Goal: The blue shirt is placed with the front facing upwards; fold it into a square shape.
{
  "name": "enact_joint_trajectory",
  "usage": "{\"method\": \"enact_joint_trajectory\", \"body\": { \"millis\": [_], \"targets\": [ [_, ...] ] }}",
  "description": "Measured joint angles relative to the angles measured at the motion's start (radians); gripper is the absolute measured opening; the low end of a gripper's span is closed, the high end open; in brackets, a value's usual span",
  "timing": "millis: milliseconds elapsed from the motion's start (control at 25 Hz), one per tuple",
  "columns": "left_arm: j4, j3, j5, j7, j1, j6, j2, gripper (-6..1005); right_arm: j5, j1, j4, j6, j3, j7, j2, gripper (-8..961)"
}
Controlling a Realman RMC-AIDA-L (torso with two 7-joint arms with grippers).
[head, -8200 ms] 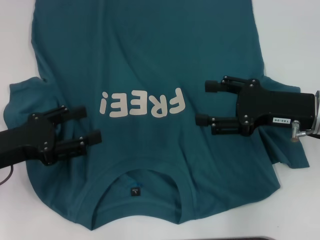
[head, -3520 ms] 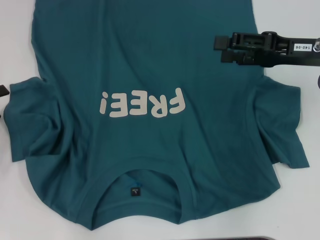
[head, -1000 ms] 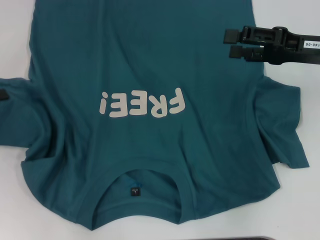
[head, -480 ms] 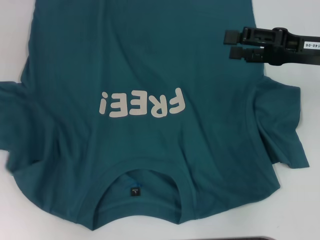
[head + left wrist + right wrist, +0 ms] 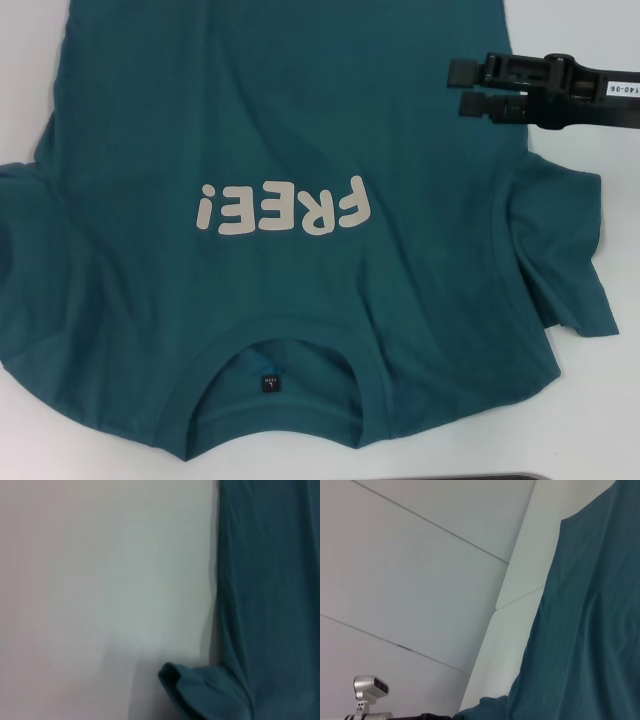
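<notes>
The right hand [image 5: 466, 88] is held at about two o'clock in the head view, its fingers parted with nothing between them, poised over the side edge of the blue shirt [image 5: 300, 130], likely placed for taking that edge. The left hand is seen only in the right wrist view. The shirt is spread front-up across the worktop [image 5: 590, 30], collar [image 5: 270, 350] at six o'clock, both sleeves laid outward, so folding is judged barely begun.
</notes>
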Motion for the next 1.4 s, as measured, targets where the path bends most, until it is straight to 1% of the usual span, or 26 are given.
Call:
{"method": "enact_joint_trajectory", "body": {
  "millis": [240,440,560,800,1000,1080,1120,1160,1200,1400],
  "targets": [
    [-0.008,-0.01,-0.016,-0.005,-0.009,0.055,-0.004,2,0.002,0.007,0.0,0.0,0.0,0.0,0.0,852],
    [-0.027,-0.015,-0.064,-0.046,-0.032,0.159,-0.003,2,0.0,0.008,0.0,0.0,0.0,0.001,0.0,851],
    [-0.03,-0.015,-0.084,-0.064,-0.049,0.185,-0.02,2,0.0,0.006,0.0,-0.001,0.0,0.002,0.0,850],
    [-0.04,-0.004,-0.097,-0.112,-0.096,0.201,-0.067,2,-0.002,0.004,0.0,-0.002,0.0,0.004,0.0,849],
    [-0.037,0.026,-0.088,-0.158,-0.125,0.183,-0.093,3,-0.002,0.0,0.0,-0.002,0.0,0.004,0.0,848],
    [-0.036,0.032,-0.087,-0.162,-0.128,0.179,-0.097,3,-0.002,-0.001,0.0,-0.002,0.0,0.004,-0.001,848],
    [-0.041,0.065,-0.075,-0.187,-0.133,0.148,-0.113,3,-0.002,-0.001,0.0,-0.002,0.0,0.004,-0.001,847],
    [-0.043,0.069,-0.073,-0.191,-0.133,0.143,-0.115,3,-0.002,-0.001,0.0,-0.002,0.0,0.004,-0.001,847],
    [-0.05,0.083,-0.068,-0.202,-0.131,0.127,-0.122,3,-0.002,-0.001,0.0,-0.002,0.0,0.005,-0.001,847],
    [-0.122,0.116,-0.015,-0.244,-0.118,0.071,-0.169,2,-0.002,-0.003,0.0,-0.003,0.0,0.005,-0.002,846]
  ]
}}
